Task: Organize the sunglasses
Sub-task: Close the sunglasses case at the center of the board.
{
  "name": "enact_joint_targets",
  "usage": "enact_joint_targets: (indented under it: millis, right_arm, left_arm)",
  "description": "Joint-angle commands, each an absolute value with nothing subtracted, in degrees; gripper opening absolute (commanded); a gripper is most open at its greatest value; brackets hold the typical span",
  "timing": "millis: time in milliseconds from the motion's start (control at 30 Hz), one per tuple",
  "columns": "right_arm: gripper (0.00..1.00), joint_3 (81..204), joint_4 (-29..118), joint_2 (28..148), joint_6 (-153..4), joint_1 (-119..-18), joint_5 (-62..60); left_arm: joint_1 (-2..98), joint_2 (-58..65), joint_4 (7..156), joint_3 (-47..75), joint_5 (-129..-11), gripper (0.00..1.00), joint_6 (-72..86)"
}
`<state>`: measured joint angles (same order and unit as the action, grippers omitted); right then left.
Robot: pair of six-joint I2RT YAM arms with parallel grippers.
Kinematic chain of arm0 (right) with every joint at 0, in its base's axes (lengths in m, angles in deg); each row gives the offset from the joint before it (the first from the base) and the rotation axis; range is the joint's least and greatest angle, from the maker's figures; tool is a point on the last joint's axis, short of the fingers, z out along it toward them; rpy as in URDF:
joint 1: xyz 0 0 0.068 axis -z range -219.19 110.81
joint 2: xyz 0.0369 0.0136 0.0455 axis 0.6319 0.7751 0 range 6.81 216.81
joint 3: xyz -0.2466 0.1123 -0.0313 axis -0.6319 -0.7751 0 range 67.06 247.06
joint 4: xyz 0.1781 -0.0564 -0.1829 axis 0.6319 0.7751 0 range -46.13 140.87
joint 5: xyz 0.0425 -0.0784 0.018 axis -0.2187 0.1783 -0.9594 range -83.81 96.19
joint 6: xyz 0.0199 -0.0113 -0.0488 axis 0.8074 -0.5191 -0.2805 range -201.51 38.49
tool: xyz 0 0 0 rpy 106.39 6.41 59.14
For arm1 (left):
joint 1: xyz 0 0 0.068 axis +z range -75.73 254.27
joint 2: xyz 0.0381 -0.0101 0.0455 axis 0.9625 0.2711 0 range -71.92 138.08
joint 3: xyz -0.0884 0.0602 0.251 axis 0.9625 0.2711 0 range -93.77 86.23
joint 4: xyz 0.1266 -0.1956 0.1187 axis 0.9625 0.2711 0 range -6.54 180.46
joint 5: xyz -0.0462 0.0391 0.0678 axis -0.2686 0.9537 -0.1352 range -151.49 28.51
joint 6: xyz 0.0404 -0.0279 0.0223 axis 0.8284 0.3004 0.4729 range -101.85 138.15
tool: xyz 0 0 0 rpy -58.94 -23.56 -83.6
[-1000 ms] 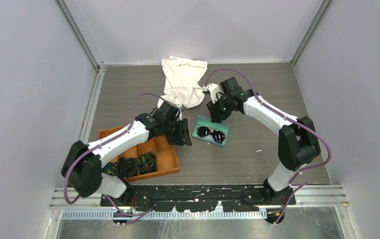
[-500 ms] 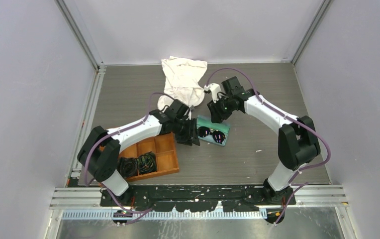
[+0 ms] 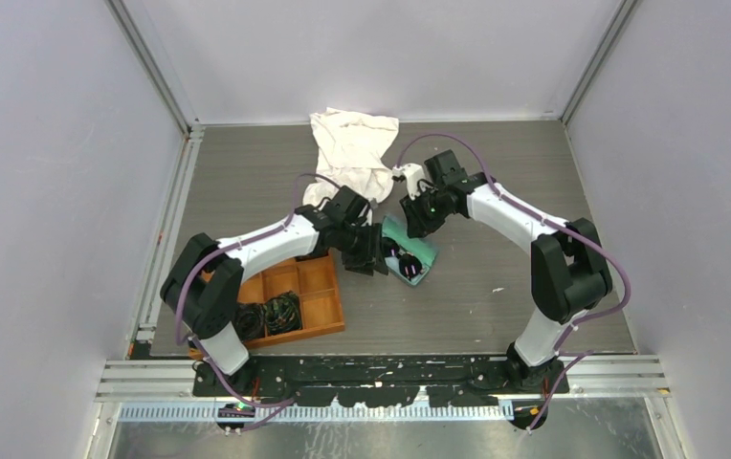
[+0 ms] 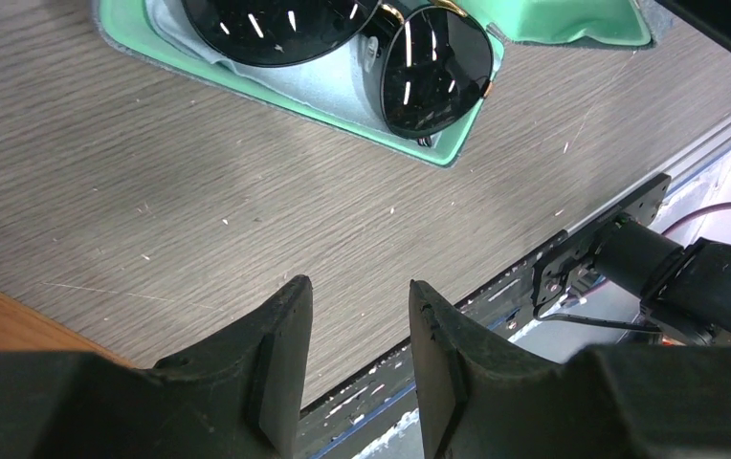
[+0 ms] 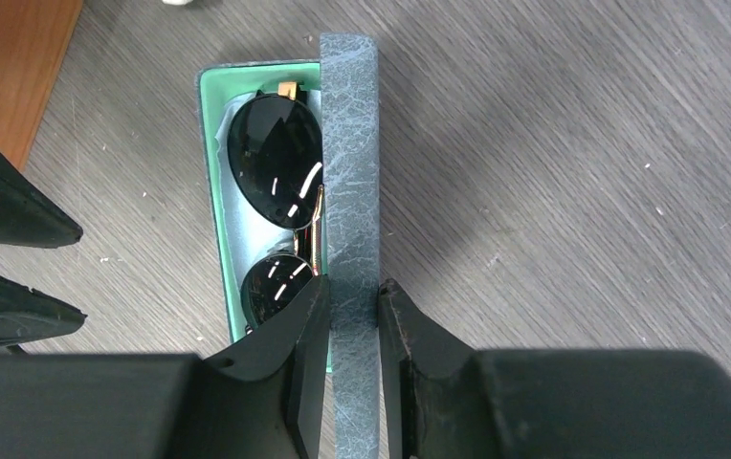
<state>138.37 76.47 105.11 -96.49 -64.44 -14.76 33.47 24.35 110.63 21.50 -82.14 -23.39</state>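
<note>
One pair of sunglasses (image 5: 280, 215) lay in the single open case (image 5: 210, 172) near the middle of the tabletop (image 3: 496, 191). Their long axis ran along the case, on the left-edge side of the raised lid (image 5: 347, 143), which the right gripper (image 5: 352, 292) held pinched. The left gripper (image 4: 357, 292) hung released and empty just beside the case, so the right one looked better placed to close it.
</note>
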Motion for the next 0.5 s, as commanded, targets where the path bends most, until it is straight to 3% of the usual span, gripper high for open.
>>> enact_joint_targets:
  millis: [0,200,467]
  right_arm:
    - [0.24,136.97,73.48,102.66,-90.87,-64.2,-13.17]
    - [0.24,130.93,68.16,96.27,-81.88,-64.6,-7.02]
    - [0.24,120.99,66.15,84.23,-70.96,-66.39,11.59]
  left_arm:
    - [34.89,24.26,110.18,19.85,-82.82,0.43,-22.5]
    - [36.71,24.44,110.49,20.22,-82.69,0.43,-22.11]
    - [37.18,27.72,107.59,20.51,-85.71,0.43,-22.68]
